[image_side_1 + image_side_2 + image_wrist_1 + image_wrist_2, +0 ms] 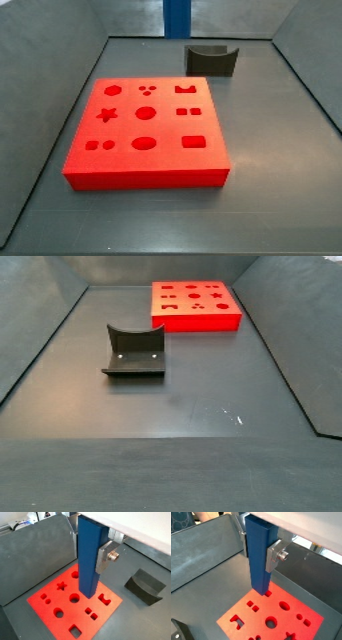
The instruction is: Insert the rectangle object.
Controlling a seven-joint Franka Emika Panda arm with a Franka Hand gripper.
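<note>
My gripper (90,548) is shut on the blue rectangle object (90,559), a tall slim bar that hangs upright between the silver fingers (107,558). Both wrist views show this grip (259,547). The bar's (260,562) lower end hangs in the air above the red block (50,592), a flat slab with several shaped holes (244,612). In a side view only the bar's lower part (177,18) shows at the top edge, high above and beyond the red block (167,125); the gripper is out of frame there. In a side view the block (194,322) lies at the far end.
A dark grey holder with a curved notch (210,60) stands on the floor beside the red block, also seen in a side view (134,353) and in both wrist views (143,586) (178,632). Grey walls (54,70) enclose the dark floor.
</note>
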